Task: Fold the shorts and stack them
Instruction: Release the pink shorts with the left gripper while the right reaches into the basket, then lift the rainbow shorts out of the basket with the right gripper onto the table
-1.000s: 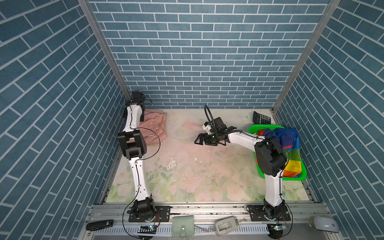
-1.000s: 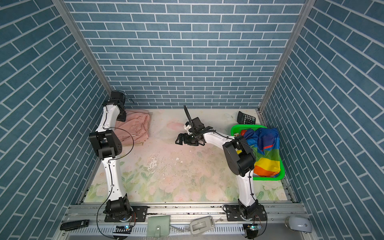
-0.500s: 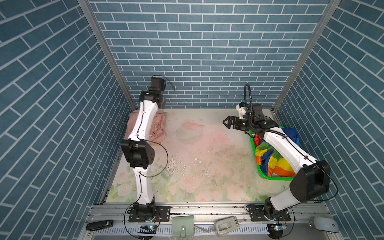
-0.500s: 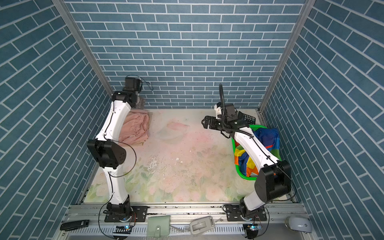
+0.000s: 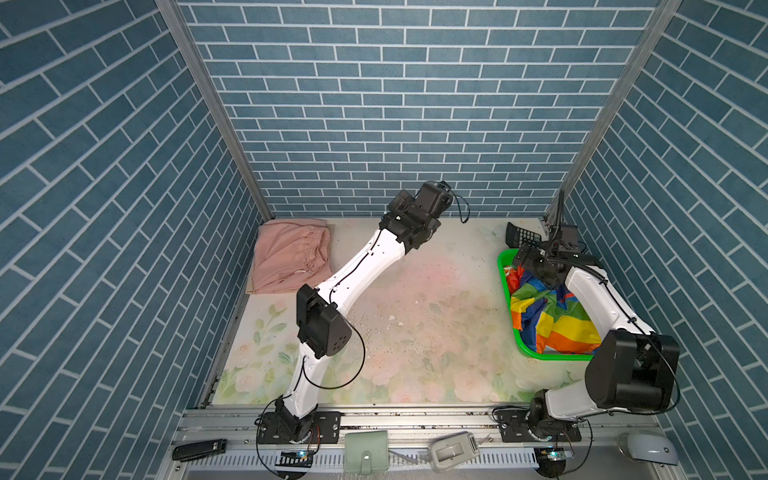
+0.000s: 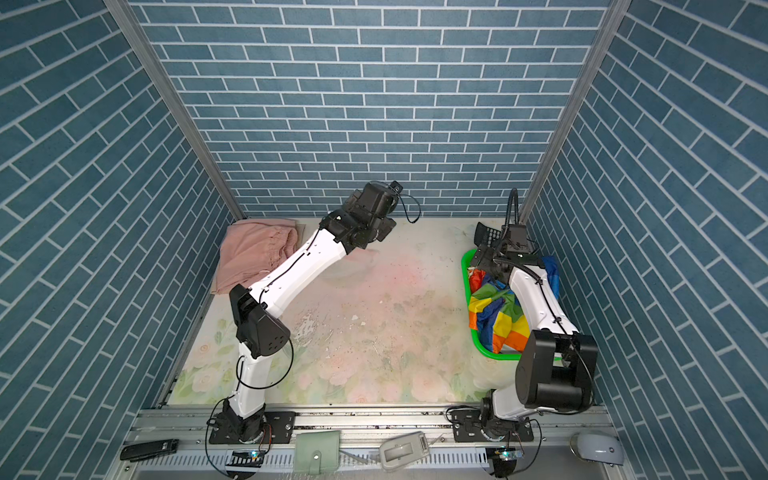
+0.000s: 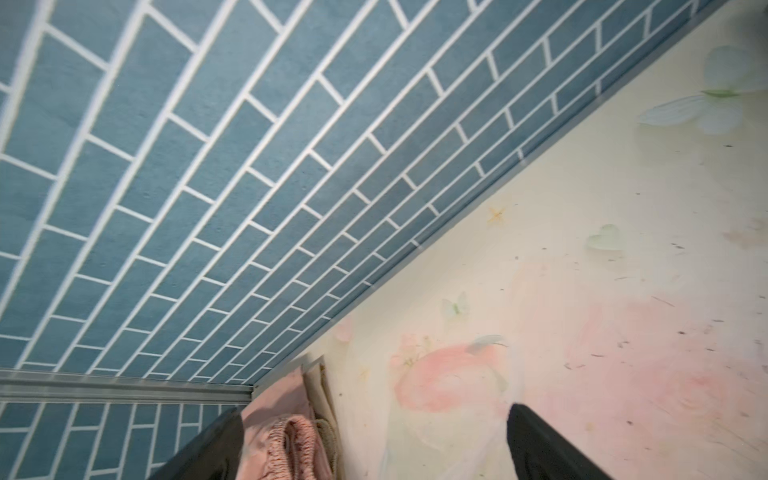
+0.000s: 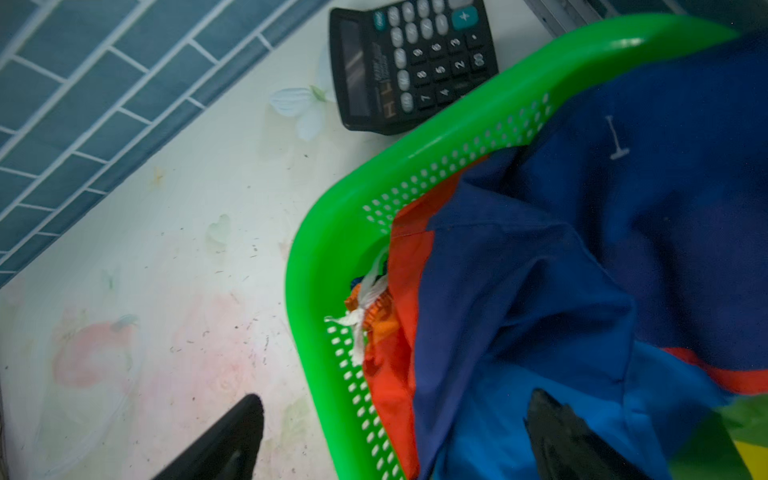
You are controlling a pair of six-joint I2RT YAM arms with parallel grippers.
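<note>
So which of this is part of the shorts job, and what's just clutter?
Job: pink shorts, beige shorts under them, rainbow shorts in green basket.
Clutter: calculator, wallet, mouse, remote.

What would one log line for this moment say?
left fingers: open, empty | right fingers: open, over green basket rim | pink shorts: folded, far-left corner | rainbow shorts: crumpled in basket
</note>
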